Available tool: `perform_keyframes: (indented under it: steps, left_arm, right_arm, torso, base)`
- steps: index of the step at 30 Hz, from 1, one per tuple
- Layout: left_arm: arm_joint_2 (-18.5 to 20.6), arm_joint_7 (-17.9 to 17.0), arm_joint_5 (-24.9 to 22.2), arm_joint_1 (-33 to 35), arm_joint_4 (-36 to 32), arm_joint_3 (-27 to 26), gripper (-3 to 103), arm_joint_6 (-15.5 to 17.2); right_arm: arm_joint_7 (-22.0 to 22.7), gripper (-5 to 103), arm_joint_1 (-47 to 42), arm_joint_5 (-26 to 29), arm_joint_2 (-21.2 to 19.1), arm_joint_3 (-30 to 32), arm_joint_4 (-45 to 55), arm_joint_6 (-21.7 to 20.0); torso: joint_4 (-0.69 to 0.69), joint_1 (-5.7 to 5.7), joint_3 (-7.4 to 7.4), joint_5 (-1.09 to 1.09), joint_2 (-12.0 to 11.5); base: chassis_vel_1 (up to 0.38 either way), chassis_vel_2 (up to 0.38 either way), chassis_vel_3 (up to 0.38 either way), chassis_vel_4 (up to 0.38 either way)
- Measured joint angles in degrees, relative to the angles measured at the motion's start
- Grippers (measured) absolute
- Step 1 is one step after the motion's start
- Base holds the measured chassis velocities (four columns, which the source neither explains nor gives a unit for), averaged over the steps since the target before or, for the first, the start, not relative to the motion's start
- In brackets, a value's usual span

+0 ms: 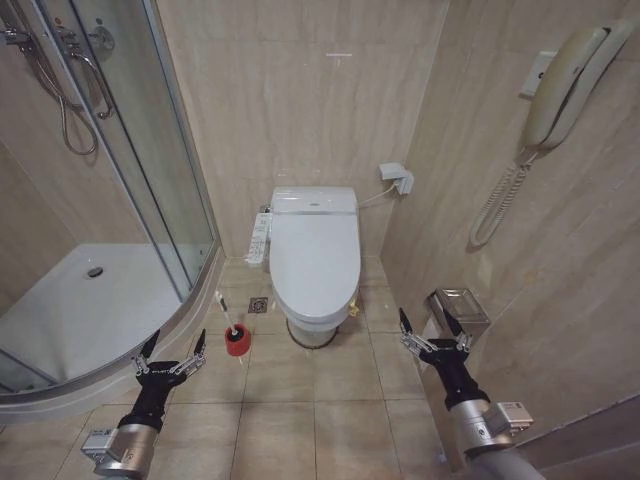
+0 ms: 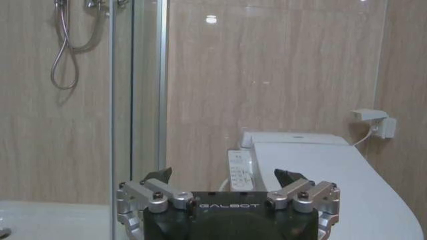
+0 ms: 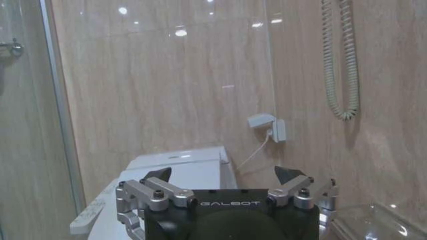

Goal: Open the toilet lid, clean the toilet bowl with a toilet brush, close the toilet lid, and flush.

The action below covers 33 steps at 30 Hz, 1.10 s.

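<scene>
The toilet lid [image 1: 314,255] lies shut, a smooth white oval over the toilet bowl [image 1: 312,330], whose inside is hidden. The lid [image 2: 333,185] also appears in the left wrist view, and in the right wrist view the lid [image 3: 193,175] sits ahead. A toilet brush [image 1: 226,315] with a thin white handle stands in its red round holder [image 1: 237,341] on the floor left of the toilet. My left gripper [image 1: 174,347] hovers open, low and left of the holder. My right gripper [image 1: 431,327] is open too, to the right of the toilet, nothing between its fingers.
A glass shower enclosure with a white curved tray [image 1: 80,310] fills the left. A long white button panel [image 1: 260,238] runs along the toilet's left side. A metal toilet paper holder is mounted on the right wall, under a wall phone [image 1: 560,85]. Tiled floor lies before the toilet.
</scene>
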Motion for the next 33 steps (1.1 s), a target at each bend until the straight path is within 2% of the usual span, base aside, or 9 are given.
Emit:
perform_keyframes:
  steps: [15, 18, 22, 33]
  left_arm:
    - [0.0, 0.0, 0.0, 0.0, 0.0, 0.0, 100, 0.0]
    - [0.0, 0.0, 0.0, 0.0, 0.0, 0.0, 100, 0.0]
    - [0.0, 0.0, 0.0, 0.01, 0.0, 0.0, 100, 0.0]
    - [0.0, 0.0, 0.0, -0.03, 0.0, 0.0, 100, 0.0]
  right_arm:
    - [-0.03, 100, -0.28, -0.09, -0.06, 0.29, 0.07, 0.61]
    - [-0.13, 100, -0.27, -0.05, -0.1, 0.43, -0.88, 3.02]
    - [0.13, 100, 0.14, 0.37, -0.24, 0.55, -1.05, 3.25]
    - [0.16, 100, 0.49, 0.76, -0.15, 0.66, -1.42, 3.51]
  torso:
    - [0.0, 0.0, 0.0, 0.0, 0.0]
    - [0.0, 0.0, 0.0, 0.0, 0.0]
    - [0.0, 0.0, 0.0, 0.0, 0.0]
    - [-0.02, 0.01, 0.01, 0.0, 0.0]
  base:
    - [0.0, 0.0, 0.0, 0.0]
    - [0.0, 0.0, 0.0, 0.0]
    - [0.0, 0.0, 0.0, 0.0]
    - [-0.117, 0.102, 0.114, -0.134]
